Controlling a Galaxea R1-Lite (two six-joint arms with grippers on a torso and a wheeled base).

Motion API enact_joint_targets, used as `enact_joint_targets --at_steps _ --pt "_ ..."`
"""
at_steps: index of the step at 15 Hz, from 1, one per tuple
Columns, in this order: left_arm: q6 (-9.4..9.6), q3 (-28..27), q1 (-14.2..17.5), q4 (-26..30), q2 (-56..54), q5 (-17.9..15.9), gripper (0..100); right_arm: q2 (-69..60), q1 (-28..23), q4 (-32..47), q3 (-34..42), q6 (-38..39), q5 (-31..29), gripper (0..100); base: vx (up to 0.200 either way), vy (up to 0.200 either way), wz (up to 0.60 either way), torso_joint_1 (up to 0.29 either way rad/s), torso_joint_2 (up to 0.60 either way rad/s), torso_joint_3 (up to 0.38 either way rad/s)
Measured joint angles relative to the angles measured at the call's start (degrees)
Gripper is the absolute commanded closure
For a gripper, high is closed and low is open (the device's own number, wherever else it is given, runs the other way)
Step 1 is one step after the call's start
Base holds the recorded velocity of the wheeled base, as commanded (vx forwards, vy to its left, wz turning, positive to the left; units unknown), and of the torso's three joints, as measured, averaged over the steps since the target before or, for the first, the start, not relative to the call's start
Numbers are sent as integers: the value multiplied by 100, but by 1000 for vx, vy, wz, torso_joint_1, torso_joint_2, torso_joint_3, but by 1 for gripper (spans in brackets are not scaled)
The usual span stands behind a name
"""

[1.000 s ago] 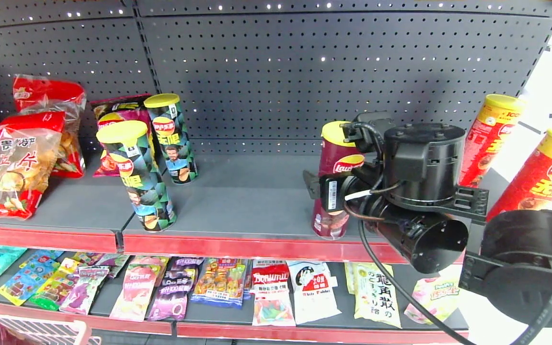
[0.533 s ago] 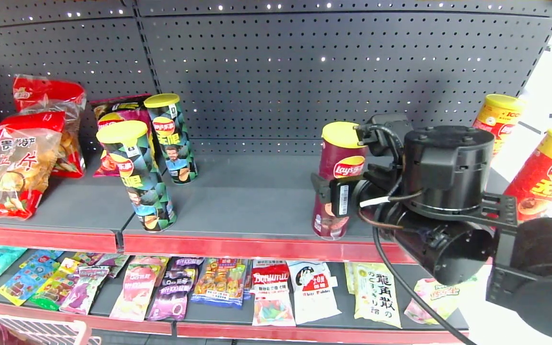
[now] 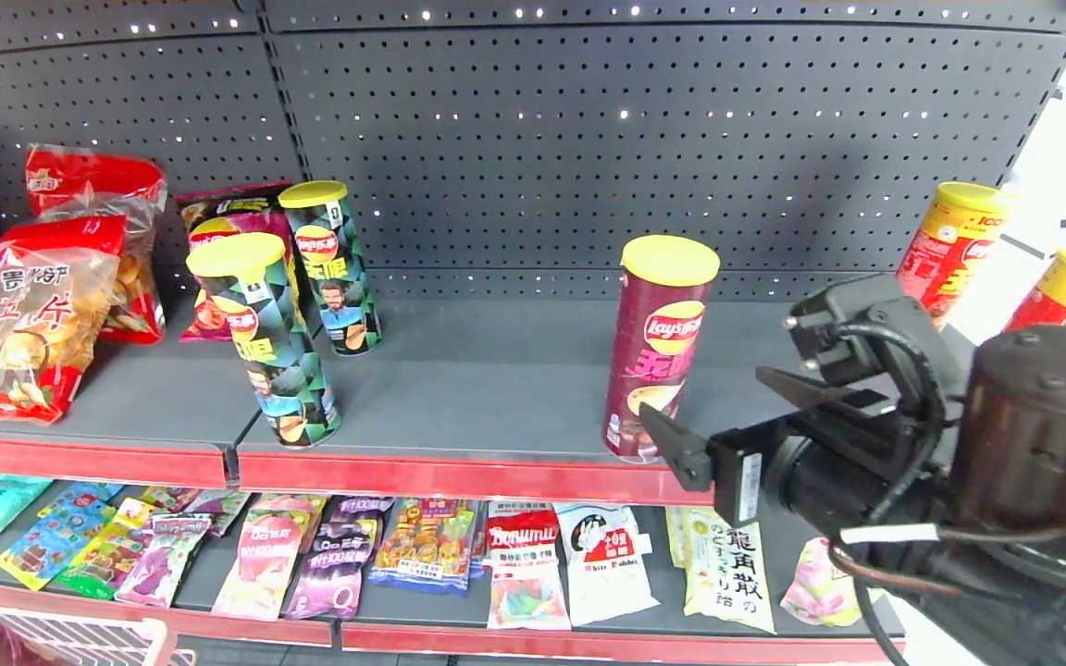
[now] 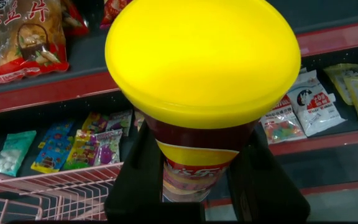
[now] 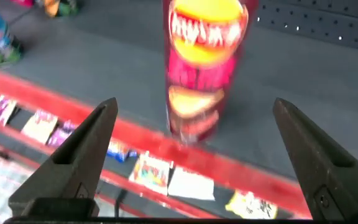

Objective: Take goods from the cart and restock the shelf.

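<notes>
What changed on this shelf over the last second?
The right gripper, which was at the maroon can, has drawn back from it toward the robot, jaws open; the can is let go. The can stands where it was at the shelf's front edge; the other cans and bags have not moved.

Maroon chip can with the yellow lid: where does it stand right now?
In the head view the maroon chip can stands upright at the upper shelf's front edge, right of centre, just beyond the open right gripper.
</notes>
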Motion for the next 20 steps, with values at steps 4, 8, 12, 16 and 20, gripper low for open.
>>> enact_joint_targets --at_steps 4,8,12,16,20 --pt "7 20 -2 0 41 -67 100 -1080 -592 4 1025 -343 813 0 0 0 0 0 0 0" --pt "9 -121 -11 -137 266 -563 100 -2387 -2478 140 2053 -1162 2981 0 0 0 0 0 0 0" --pt "7 -566 -16 -199 646 -1242 100 -3947 -5102 1591 2404 -1512 3924 0 0 0 0 0 0 0" --pt "2 -918 -16 -199 962 -1787 100 -5978 -5992 3546 2213 -1584 4135 0 0 0 0 0 0 0" --pt "-167 -894 -16 -167 1029 -2074 100 -7561 -6181 5009 2313 -1465 3823 0 0 0 0 0 0 0"
